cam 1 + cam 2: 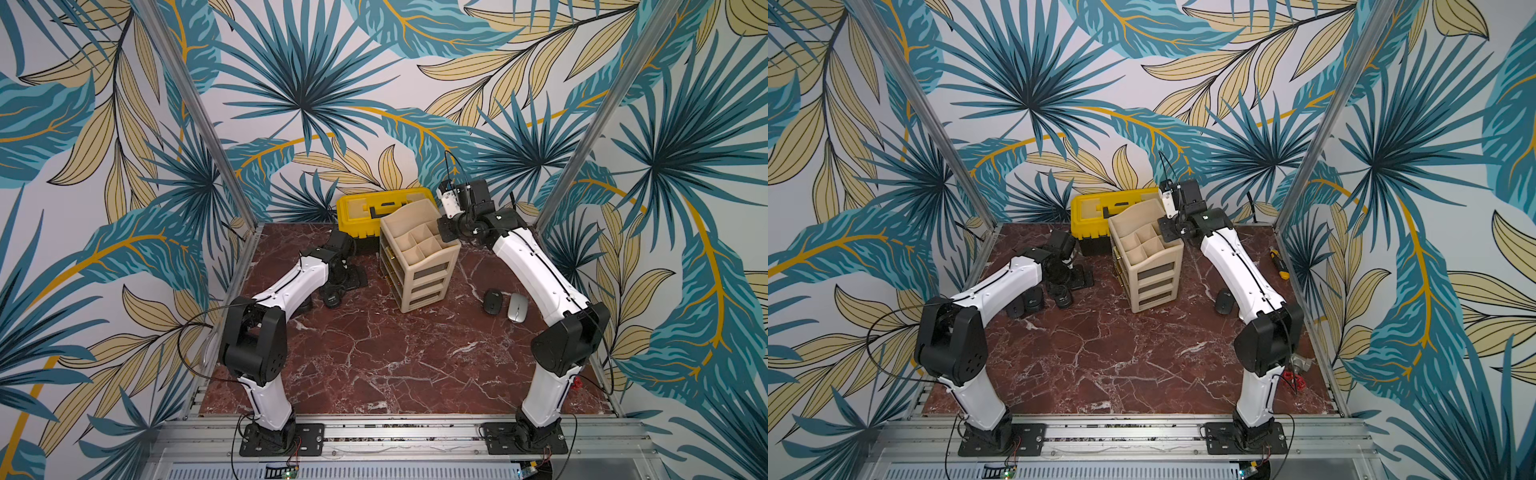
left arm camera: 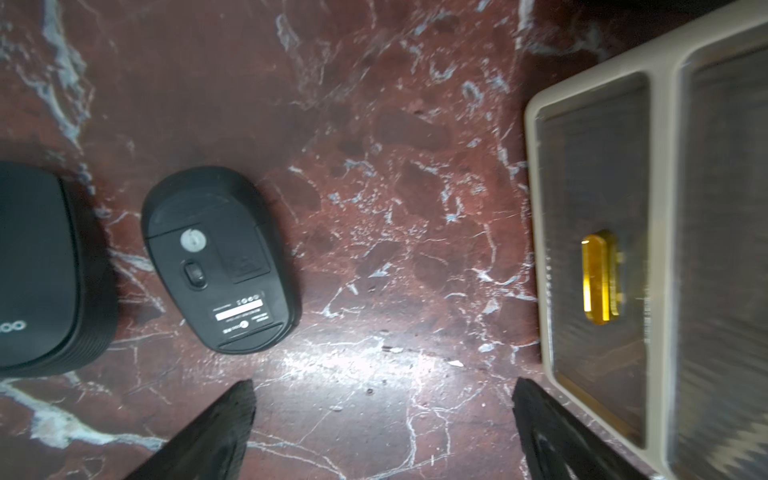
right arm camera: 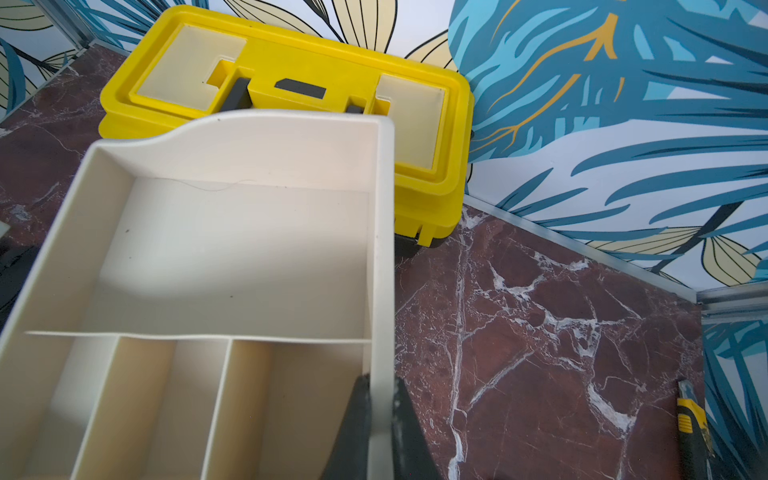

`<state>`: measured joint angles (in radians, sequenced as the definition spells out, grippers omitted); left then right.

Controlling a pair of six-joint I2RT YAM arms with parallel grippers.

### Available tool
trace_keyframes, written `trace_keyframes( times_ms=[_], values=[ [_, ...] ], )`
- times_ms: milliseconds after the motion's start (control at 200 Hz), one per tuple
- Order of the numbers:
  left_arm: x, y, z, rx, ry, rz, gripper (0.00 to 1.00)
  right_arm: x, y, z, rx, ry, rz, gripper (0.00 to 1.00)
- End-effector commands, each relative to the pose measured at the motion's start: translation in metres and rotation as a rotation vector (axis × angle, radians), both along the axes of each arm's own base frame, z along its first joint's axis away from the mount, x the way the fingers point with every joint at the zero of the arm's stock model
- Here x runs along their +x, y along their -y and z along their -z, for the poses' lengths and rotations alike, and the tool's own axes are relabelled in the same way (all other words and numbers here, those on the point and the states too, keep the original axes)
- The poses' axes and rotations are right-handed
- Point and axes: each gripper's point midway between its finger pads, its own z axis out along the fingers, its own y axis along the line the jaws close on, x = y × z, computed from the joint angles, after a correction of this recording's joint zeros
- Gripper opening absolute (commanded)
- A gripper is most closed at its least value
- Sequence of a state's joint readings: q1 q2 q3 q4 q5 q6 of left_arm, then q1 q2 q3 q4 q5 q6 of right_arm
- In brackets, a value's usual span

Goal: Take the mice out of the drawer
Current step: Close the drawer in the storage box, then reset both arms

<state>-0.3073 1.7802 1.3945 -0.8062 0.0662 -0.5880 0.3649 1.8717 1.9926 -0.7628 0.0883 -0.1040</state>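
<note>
In both top views the drawer unit [image 1: 419,266] [image 1: 1152,270] stands mid-table. Its drawers look shut, so their contents are hidden. A black mouse [image 1: 493,301] and a silver mouse [image 1: 517,307] lie on the table [image 1: 374,353] beside the right arm. In a top view the right arm [image 1: 1246,270] hides the silver one. Three black mice [image 1: 1034,300] lie by the left arm, one half behind it. The left gripper [image 1: 1070,275] hangs low between them and the unit.

Left wrist: its fingers [image 2: 224,432] are spread wide with nothing between them. An upturned mouse [image 2: 220,259] lies on the table and another is cut off at the edge. The unit's front is blurred.

Right wrist: the right gripper [image 3: 381,388] pinches the wall of the unit's top tray. A knife [image 3: 692,432] is cut off at the edge.
</note>
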Motion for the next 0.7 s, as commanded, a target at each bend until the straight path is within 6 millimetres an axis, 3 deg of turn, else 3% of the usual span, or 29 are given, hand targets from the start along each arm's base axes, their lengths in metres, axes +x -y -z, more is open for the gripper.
trace_keyframes(
  times_ms=[0, 175, 691],
  values=[
    [-0.014, -0.013, 0.007, 0.018, -0.034, -0.027, 1.0, -0.025, 0.012, 0.077, -0.135, -0.242, -0.012, 0.0],
    [-0.019, -0.027, 0.011, 0.089, -0.061, -0.031, 1.0, -0.026, 0.016, 0.077, -0.151, -0.241, -0.006, 0.0],
    [-0.021, -0.058, -0.007, 0.163, -0.026, -0.069, 1.0, -0.024, 0.015, 0.076, -0.146, -0.242, 0.004, 0.0]
  ],
)
